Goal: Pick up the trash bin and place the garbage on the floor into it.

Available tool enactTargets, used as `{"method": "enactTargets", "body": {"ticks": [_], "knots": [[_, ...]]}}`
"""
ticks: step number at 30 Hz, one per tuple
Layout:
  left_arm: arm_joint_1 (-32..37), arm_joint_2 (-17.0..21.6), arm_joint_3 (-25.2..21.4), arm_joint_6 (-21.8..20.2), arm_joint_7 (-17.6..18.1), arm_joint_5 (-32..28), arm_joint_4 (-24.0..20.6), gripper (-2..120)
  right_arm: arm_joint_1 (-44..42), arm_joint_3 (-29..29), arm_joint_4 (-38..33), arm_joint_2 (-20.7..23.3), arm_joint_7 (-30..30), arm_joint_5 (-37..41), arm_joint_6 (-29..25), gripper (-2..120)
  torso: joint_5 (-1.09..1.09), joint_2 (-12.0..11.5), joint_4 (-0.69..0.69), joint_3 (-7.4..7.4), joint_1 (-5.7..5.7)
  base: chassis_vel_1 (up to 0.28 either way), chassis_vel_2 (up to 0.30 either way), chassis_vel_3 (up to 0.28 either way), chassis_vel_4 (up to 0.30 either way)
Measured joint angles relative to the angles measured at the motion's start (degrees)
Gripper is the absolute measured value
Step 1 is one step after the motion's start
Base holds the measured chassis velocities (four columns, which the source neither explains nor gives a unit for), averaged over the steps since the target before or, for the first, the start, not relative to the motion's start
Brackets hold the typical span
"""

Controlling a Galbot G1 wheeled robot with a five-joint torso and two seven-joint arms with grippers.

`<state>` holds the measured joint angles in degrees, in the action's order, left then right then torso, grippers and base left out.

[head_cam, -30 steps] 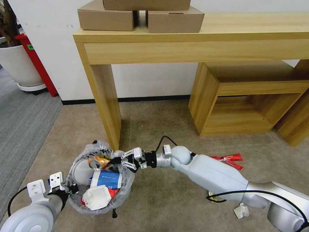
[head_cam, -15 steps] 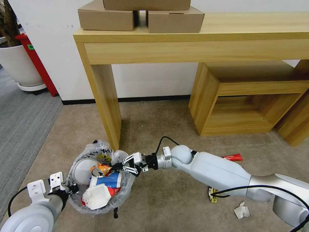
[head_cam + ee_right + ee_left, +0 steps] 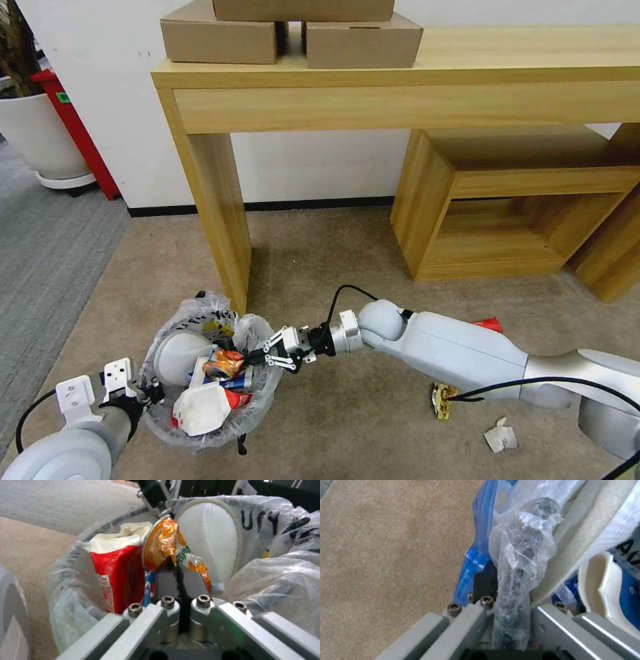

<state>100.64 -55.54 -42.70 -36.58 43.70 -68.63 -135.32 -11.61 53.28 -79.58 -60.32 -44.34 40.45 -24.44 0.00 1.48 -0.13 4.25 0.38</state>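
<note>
Beige carpet (image 3: 347, 413) was seen underfoot, grey carpet off to the left. Nearest, the left gripper (image 3: 511, 620) was clamped on the trash bin (image 3: 207, 433) rim and bag, holding it at lower left just above the carpet. Inside the bin were seen a white slipper (image 3: 210, 537), a red-and-white carton (image 3: 116, 567) and a blue carton (image 3: 227, 381). The right gripper (image 3: 257, 359) was reached over the bin's rim, fingers pinched shut on an orange drink can. A crumpled paper (image 3: 500, 438), yellow wrapper (image 3: 441, 400) and red wrapper (image 3: 489, 323) were left on the carpet. Farther back, a wooden table (image 3: 400, 87) with cardboard boxes (image 3: 220, 40) was against the wall.
</note>
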Motion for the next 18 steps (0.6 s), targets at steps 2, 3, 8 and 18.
{"method": "enactTargets", "body": {"ticks": [2, 3, 8, 18], "knots": [[0.0, -0.1, 0.1, 0.0, 0.0, 0.1, 0.0, 0, 0.1, 0.0, 0.0, -0.1, 0.2, 0.0, 0.0, 0, 0.0, 0.0, 0.0, 0.0, 0.0, 0.0, 0.0, 0.0, 0.0], [0.0, -0.2, 0.1, 0.0, 0.0, 0.2, 0.0, 0, 0.2, 0.1, -0.1, -0.2, 0.5, 0.0, 0.0, 0, 0.0, 0.0, 0.0, 0.0, 0.0, 0.0, 0.0, 0.0, 0.0], [0.0, -0.5, 0.2, 0.0, -0.1, 0.6, 0.0, 0, 0.0, 0.1, -0.1, -0.7, 1.0, -0.3, -0.3, 0, 0.0, 0.0, 0.0, 0.0, 0.0, 0.0, 0.0, 0.0, 0.0], [0.3, -0.6, 0.2, -0.1, -0.2, 0.9, 0.4, 0, 0.2, -1.1, -0.6, -0.4, 0.0, 0.0, 1.3, 15, 0.0, 0.0, 0.0, 0.0, 0.0, 0.0, 0.0, 0.0, 0.0]]}}
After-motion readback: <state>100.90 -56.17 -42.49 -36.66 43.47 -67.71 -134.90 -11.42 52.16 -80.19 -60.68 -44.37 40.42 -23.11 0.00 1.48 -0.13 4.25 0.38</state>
